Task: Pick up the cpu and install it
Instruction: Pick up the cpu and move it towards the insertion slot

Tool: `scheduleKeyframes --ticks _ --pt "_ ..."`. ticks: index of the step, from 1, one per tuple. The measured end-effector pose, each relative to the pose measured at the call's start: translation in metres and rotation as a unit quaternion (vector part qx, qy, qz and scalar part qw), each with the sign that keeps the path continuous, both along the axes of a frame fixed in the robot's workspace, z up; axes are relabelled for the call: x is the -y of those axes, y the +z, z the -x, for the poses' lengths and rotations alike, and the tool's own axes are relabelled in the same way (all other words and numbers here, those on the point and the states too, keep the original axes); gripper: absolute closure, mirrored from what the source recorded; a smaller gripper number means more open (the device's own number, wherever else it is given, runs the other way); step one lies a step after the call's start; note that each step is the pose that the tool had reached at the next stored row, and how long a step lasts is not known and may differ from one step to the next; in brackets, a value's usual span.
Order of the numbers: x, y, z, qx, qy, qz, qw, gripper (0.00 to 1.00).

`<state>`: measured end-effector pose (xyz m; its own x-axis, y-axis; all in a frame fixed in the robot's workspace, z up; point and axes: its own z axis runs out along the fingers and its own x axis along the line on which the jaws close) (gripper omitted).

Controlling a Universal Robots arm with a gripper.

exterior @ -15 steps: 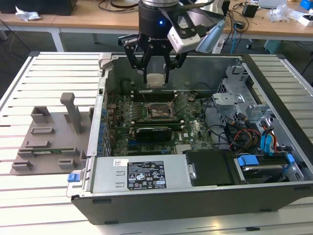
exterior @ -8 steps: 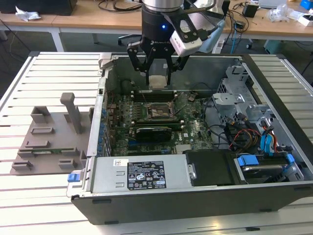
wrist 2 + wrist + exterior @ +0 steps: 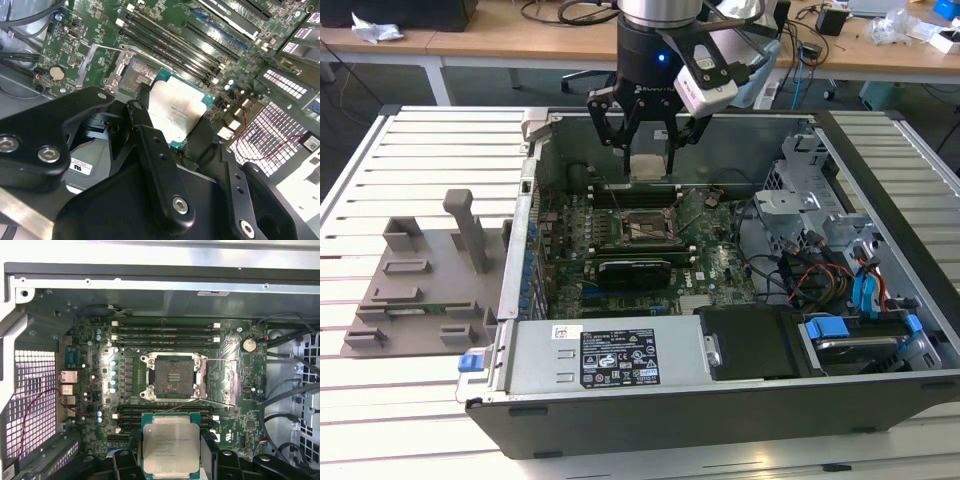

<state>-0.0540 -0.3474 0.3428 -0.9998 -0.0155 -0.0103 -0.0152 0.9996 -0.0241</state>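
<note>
My gripper (image 3: 646,160) hangs over the back of the open computer case (image 3: 620,370), shut on the cpu (image 3: 647,165), a small square chip with a pale silver top. In both wrist views the cpu (image 3: 170,446) (image 3: 175,114) sits flat between the black fingers (image 3: 145,135), with its green edge showing. The socket (image 3: 174,377) on the green motherboard (image 3: 100,385) stands open, its metal frame and lever swung aside. The chip is held above the board, short of the socket and apart from it.
Rows of memory slots (image 3: 165,332) run on either side of the socket. A long black card (image 3: 632,270) lies across the board nearer the front. Drive cages and cables (image 3: 830,270) fill the case at the exterior view's right. A grey fixture (image 3: 430,280) sits on the slatted table beside the case.
</note>
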Motion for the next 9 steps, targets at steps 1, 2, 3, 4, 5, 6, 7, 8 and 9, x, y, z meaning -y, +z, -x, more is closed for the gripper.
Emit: scheduleKeyframes --ticks 1,2,3,4,5,6,7,8,9 --pt "-0.0001 -0.0004 0.0000 0.0000 0.000 0.0000 1.0000 0.45" --pt "-0.0001 -0.0006 -0.0001 -0.0001 0.000 0.0001 1.0000 0.45" --pt "0.0000 -0.0010 -0.0001 -0.0001 0.000 0.0001 1.0000 0.45" --pt "0.0000 -0.0010 -0.0001 -0.0001 0.000 0.0001 1.0000 0.45" --pt "0.0000 -0.0011 -0.0002 -0.0001 0.000 0.0001 1.0000 0.45" --pt "0.0000 -0.0011 -0.0002 -0.0001 0.000 0.0001 1.0000 0.45" --pt "0.0000 -0.0011 -0.0001 -0.0001 0.000 0.0001 1.0000 0.45" --pt "0.0000 -0.0012 -0.0002 -0.0001 0.000 0.0001 1.0000 0.45" --pt "0.0000 -0.0012 -0.0002 -0.0001 0.000 0.0001 1.0000 0.45"
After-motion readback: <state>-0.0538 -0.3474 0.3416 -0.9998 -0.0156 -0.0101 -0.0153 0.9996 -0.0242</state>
